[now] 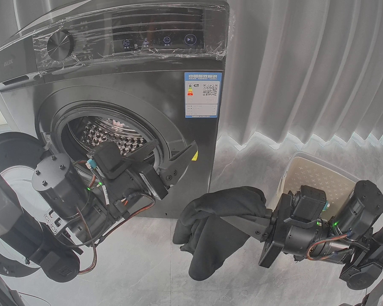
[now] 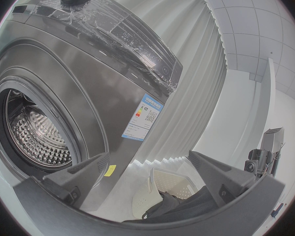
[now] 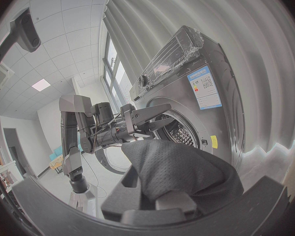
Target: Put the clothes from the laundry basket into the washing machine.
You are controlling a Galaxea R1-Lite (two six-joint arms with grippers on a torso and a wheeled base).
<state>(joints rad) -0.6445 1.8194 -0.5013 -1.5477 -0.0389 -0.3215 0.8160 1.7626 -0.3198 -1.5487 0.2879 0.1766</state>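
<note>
The big grey washing machine [image 1: 115, 86] is standing with its round door [image 1: 8, 183] hanging open on the robot's left. Its shiny drum [image 1: 110, 134] is showing inside. The white laundry basket [image 1: 323, 177] is sitting on the floor to the right of the machine, near the curtain [image 1: 310, 56]. A black piece of clothing [image 1: 217, 230] is hanging in the air between the basket and the machine, down low.

The right gripper [image 1: 238, 224] is pinching the top of it, and the rest is drooping toward the floor. So I think the carrying step is going on: the cloth is out of the basket but not yet in the drum. Next, the left gripper is going to need to move down to the cloth and take hold of it, while the right gripper keeps holding on.

The right arm is lying out flat and pointing left. The left gripper [image 1: 176, 145] is hanging just in front of the drum with its fingers spread wide, holding nothing. It may be getting ready to take the cloth.
</note>
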